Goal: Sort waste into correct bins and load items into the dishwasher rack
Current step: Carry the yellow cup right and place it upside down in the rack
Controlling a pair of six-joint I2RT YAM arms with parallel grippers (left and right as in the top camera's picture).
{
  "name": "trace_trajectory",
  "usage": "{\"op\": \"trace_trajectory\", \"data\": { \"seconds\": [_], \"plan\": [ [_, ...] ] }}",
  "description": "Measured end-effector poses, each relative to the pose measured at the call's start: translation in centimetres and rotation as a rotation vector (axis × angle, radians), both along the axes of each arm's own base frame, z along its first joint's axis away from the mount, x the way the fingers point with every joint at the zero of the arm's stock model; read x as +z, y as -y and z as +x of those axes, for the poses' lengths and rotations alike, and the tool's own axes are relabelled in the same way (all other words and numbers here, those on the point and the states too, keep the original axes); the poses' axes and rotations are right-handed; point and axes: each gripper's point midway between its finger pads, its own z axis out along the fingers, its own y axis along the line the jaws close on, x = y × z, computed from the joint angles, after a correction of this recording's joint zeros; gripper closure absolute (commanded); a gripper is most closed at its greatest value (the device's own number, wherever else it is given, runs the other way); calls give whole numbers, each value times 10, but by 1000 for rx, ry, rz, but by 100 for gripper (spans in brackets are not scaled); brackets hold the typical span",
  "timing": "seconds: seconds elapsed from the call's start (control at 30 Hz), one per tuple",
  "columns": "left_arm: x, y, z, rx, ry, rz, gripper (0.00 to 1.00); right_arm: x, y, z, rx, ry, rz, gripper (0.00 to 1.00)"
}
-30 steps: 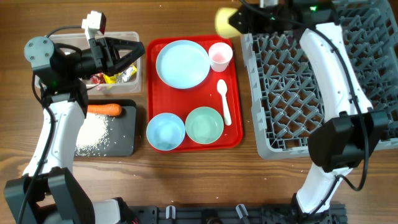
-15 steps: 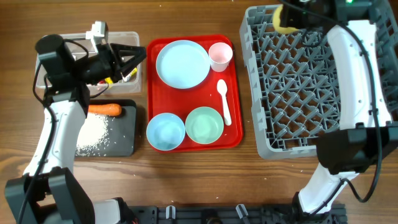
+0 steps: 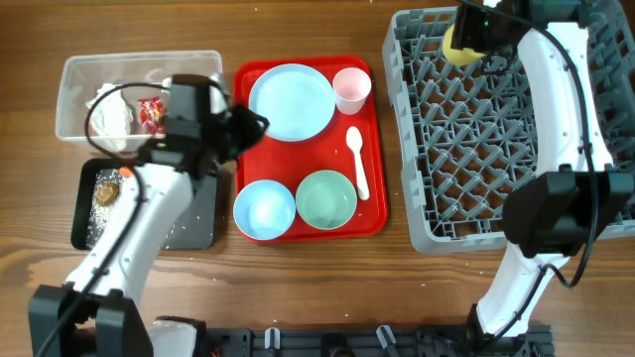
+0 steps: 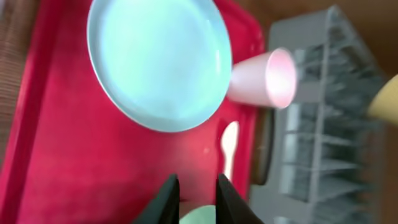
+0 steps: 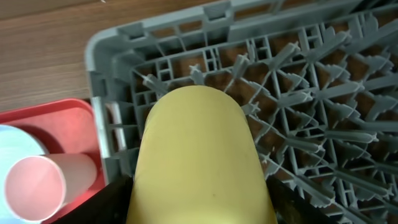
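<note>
Yellow cup [image 5: 196, 143] sits gripped in the right hand [image 5: 196, 208] above the rack [image 5: 323, 93].

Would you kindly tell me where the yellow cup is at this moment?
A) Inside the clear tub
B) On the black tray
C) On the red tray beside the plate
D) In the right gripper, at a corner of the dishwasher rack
D: the right wrist view shows the yellow cup clasped in the right gripper at the corner of the dishwasher rack nearest the pink cup.
</note>
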Motion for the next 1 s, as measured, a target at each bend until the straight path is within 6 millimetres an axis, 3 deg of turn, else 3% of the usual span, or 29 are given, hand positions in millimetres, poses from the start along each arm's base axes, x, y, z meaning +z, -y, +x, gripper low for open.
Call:
{"op": "trace_trajectory", "data": {
  "seconds": [0.2, 0.37, 0.53, 1.0],
  "plan": [
    [-16, 18, -19, -38, 18, 253, 82, -24, 9, 2, -17, -53, 0, 95],
    [-17, 13, -18, -11, 44, 346, 86, -39, 10, -8, -15, -122, -1, 96],
    [-19, 7, -18, 4, 40, 375, 85, -43, 9, -19, -15, -171, 0, 96],
    [-20, 5, -19, 7, 36, 384, 82, -44, 9, -21, -15, -182, 0, 96]
  ]
}}
